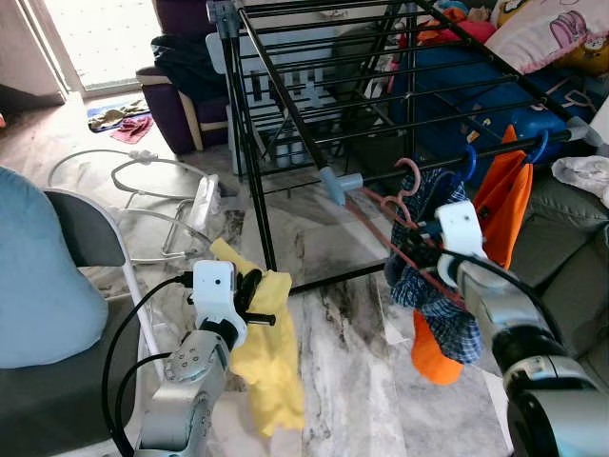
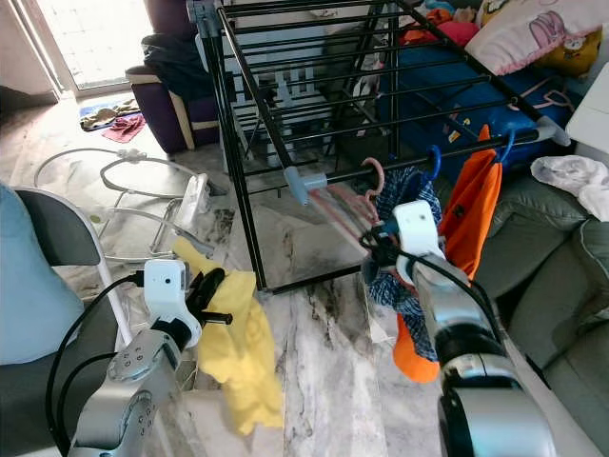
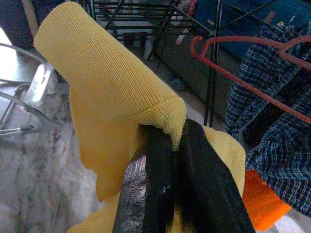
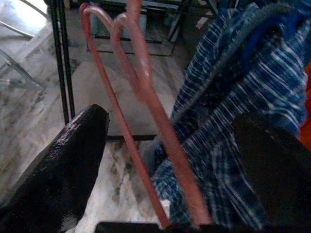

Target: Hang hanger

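Nearest the head camera, at about 7 o'clock, the left gripper (image 1: 255,303) is raised with its black fingers (image 3: 160,194) pinched together on a yellow cloth (image 1: 271,357), which drapes down over the marble floor (image 1: 343,381); the fold of cloth hides the fingertips themselves. At about 4 o'clock the right arm reaches up and forward, its right gripper (image 1: 416,249) buried among hanging clothes. In the right wrist view its fingers (image 4: 63,165) stand wide apart, with two bars of one pink hanger (image 4: 141,97) passing between them; they seem not to be clamped, though the lower ends are cut off. The hanger's hook rises beside a blue plaid shirt (image 1: 442,314) and an orange garment (image 1: 500,205), just under the black drying rack (image 1: 314,105) at 12 o'clock.
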Controlling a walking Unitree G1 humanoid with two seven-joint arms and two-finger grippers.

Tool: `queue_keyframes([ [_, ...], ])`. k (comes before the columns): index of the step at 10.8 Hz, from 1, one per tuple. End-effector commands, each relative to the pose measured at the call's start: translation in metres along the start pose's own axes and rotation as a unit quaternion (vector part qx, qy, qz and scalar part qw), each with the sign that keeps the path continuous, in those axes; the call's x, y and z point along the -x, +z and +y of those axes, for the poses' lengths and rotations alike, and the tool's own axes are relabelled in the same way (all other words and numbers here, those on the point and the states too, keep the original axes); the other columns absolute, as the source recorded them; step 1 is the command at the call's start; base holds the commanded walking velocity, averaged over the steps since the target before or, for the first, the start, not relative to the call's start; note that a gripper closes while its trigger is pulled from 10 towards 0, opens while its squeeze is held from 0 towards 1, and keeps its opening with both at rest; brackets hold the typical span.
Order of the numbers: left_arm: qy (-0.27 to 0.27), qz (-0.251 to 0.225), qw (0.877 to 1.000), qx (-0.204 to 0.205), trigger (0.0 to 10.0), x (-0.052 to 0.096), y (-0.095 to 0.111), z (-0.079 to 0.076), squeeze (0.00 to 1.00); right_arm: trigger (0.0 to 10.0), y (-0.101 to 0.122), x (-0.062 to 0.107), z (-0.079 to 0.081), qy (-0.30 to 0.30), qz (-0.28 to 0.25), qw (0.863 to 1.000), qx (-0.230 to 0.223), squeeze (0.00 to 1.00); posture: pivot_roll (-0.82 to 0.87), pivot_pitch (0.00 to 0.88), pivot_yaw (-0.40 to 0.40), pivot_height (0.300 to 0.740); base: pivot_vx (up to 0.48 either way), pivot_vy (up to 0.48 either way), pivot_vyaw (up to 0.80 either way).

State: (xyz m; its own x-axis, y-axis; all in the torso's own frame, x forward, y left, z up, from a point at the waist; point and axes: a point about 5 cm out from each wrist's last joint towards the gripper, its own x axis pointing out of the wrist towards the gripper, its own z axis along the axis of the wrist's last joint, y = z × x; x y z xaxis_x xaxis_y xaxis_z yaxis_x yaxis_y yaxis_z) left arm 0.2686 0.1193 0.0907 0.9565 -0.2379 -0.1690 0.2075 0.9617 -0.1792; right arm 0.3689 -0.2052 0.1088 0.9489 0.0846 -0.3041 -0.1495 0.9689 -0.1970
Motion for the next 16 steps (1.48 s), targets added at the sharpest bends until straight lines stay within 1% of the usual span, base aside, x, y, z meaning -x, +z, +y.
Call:
queue_keyframes([
  [1, -0.002, -0.013, 1.0, -0.009, 10.0, -0.001, 0.006, -0.002, 0.0, 10.0, 0.005, -0.002, 0.0, 0.0, -0.002, 1.0, 0.003, 0.0, -0.08, 0.017, 0.019, 0.74, 0.0, 0.0, 0.0],
  [3, -0.002, -0.01, 1.0, -0.01, 10.0, -0.001, 0.005, -0.002, 0.0, 10.0, 0.007, -0.005, 0.001, 0.007, 0.007, 1.0, 0.01, 0.0, -0.07, 0.019, 0.016, 0.74, 0.0, 0.0, 0.0],
  [8, -0.004, 0.003, 1.0, -0.015, 10.0, 0.0, 0.0, -0.003, 0.0, 10.0, 0.011, -0.006, -0.004, 0.011, 0.012, 1.0, 0.003, 0.0, -0.07, 0.024, 0.016, 0.74, 0.0, 0.0, 0.0],
  [10, -0.004, 0.004, 1.0, -0.017, 10.0, 0.0, 0.0, -0.003, 0.0, 10.0, 0.012, -0.008, -0.002, 0.013, 0.013, 1.0, -0.012, 0.0, -0.07, 0.027, 0.016, 0.74, 0.0, 0.0, 0.0],
  [12, -0.004, 0.008, 1.0, -0.02, 10.0, 0.001, -0.001, -0.004, 0.0, 10.0, 0.008, -0.01, 0.009, 0.026, 0.02, 0.998, -0.053, 0.0, -0.07, 0.027, 0.016, 0.74, 0.0, 0.0, 0.0],
  [13, -0.003, 0.01, 1.0, -0.022, 10.0, 0.002, -0.001, -0.003, 0.0, 3.2, 0.006, -0.01, 0.012, 0.029, 0.021, 0.997, -0.071, 0.0, -0.05, 0.028, 0.012, 0.74, 0.0, 0.0, 0.0],
  [14, -0.002, 0.011, 1.0, -0.023, 10.0, 0.003, -0.001, -0.002, 0.0, 0.0, 0.006, -0.011, 0.015, 0.035, 0.023, 0.995, -0.095, 0.0, -0.05, 0.029, 0.012, 0.74, 0.0, 0.0, 0.0],
  [15, -0.001, 0.011, 1.0, -0.025, 10.0, 0.003, -0.001, -0.001, 0.0, 0.0, 0.005, -0.011, 0.017, 0.036, 0.024, 0.994, -0.103, 0.0, -0.05, 0.029, 0.012, 0.74, 0.0, 0.0, 0.0],
  [16, 0.0, 0.012, 1.0, -0.027, 10.0, 0.004, -0.001, -0.001, 0.0, 0.0, 0.005, -0.012, 0.017, 0.033, 0.025, 0.994, -0.1, 0.0, -0.05, 0.029, 0.012, 0.74, 0.0, 0.0, 0.0],
])
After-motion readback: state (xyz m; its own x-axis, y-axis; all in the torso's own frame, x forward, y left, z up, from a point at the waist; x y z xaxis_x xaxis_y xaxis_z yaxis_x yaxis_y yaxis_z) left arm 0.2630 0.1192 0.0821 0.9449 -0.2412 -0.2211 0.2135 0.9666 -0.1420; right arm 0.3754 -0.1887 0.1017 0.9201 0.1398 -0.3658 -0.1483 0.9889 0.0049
